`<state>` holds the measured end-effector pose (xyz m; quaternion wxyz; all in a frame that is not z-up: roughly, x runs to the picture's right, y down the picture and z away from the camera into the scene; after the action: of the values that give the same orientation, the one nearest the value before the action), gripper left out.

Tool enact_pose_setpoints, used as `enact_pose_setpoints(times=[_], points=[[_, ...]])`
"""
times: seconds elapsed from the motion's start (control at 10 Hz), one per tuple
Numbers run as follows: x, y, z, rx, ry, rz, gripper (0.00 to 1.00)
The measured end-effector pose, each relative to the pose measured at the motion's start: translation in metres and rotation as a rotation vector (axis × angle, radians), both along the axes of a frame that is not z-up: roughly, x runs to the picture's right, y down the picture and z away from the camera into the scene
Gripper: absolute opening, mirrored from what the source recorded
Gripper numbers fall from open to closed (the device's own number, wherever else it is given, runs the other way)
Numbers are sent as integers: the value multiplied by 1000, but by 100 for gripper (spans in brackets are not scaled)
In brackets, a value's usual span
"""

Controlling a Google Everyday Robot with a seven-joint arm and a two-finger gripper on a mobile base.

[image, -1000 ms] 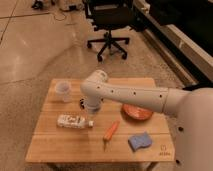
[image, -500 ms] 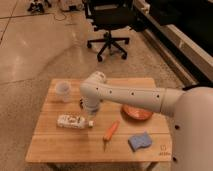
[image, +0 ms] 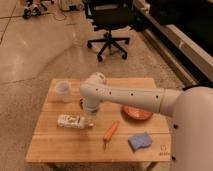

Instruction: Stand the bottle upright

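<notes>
A white bottle (image: pixel 74 121) with a printed label lies on its side on the wooden table (image: pixel 55 147), at the left middle, cap end pointing right. My white arm reaches in from the right across the table. My gripper (image: pixel 88 109) hangs at the arm's end, just above and behind the bottle's cap end, mostly hidden by the wrist.
A clear plastic cup (image: pixel 63 90) stands at the back left. An orange carrot (image: pixel 111 131) lies right of the bottle. An orange plate (image: pixel 137 113) sits under my arm and a blue sponge (image: pixel 140 141) at the front right. A black office chair (image: pixel 112 22) stands beyond the table.
My arm has barely moved, and the gripper is still close to the bottle. The bottle has not moved.
</notes>
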<state>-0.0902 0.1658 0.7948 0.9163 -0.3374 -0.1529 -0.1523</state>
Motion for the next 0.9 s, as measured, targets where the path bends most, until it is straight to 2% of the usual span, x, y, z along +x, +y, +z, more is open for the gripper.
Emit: enact_pose_setpoints(times=[0.5,0.9], points=[[4,0,17,-6,28,32,80],[1,19,45,-52,63,79,80]])
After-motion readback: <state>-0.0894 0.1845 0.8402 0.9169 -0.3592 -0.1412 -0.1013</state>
